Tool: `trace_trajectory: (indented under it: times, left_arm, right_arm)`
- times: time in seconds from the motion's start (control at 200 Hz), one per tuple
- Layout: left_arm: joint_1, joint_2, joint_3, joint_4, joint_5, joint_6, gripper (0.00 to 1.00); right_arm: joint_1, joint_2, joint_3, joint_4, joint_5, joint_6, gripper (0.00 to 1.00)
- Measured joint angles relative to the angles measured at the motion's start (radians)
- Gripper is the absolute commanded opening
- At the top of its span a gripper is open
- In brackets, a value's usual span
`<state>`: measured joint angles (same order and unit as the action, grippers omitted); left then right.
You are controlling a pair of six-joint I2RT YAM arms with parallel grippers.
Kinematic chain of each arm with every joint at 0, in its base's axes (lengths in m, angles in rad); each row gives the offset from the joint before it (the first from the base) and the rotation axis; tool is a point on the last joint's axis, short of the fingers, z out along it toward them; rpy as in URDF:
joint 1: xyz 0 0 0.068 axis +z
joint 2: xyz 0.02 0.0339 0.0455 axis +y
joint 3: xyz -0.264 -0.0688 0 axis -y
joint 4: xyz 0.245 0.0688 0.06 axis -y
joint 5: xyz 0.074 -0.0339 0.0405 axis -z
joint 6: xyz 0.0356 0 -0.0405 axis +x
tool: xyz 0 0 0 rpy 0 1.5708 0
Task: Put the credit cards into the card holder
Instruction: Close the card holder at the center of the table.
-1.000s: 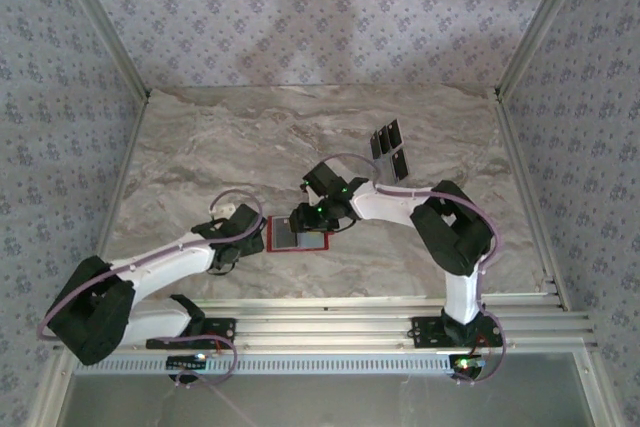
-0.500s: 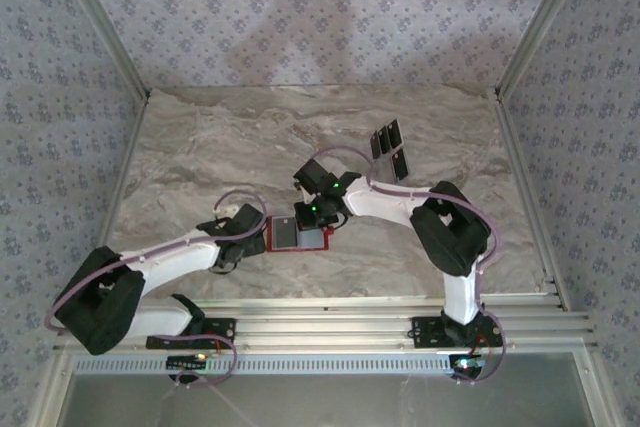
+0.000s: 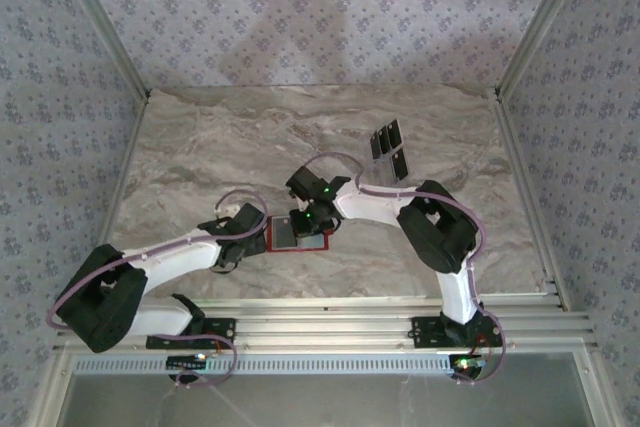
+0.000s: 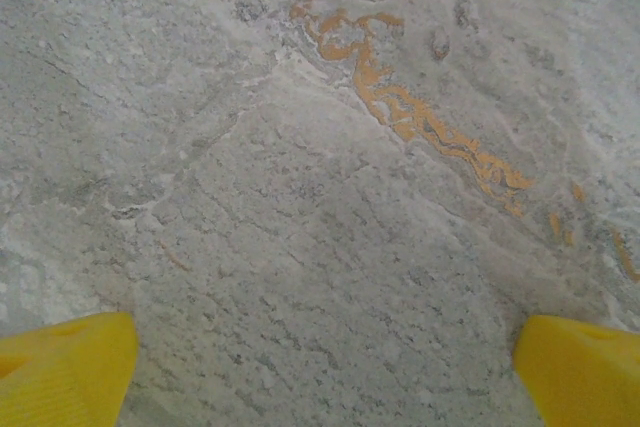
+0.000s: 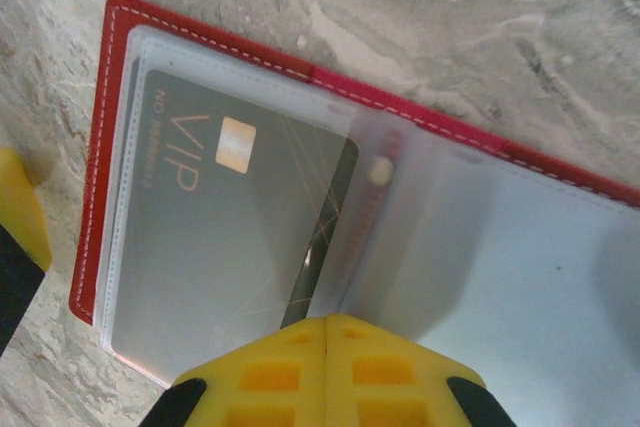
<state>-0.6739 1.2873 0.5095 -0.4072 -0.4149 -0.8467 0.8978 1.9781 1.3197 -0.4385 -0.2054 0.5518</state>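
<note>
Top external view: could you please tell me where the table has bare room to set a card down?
Bare: the table at far left, between left rail and left arm; along the back wall; and between the card holder and the near rail. Crowded: around the holder, where left gripper and right gripper meet, and by the loose credit cards.

The marbled table (image 3: 200,147) bears an open red card holder (image 3: 283,237) and, apart, black credit cards (image 3: 399,163)

Legible markings: one.
"VIP" printed on dark card (image 5: 225,237) inside card holder (image 5: 100,137) pocket; smaller line alongside, possibly a number, unreadable.
</note>
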Motion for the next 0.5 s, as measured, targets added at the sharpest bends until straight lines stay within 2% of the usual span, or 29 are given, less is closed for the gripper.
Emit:
trace_trajectory:
  times: [0.5]
  left_arm:
    - [-0.002,0.017,0.005,0.011,0.000,0.000,1.00]
  right_arm:
    - [0.004,0.032,0.032,0.043,-0.079,0.017,0.00]
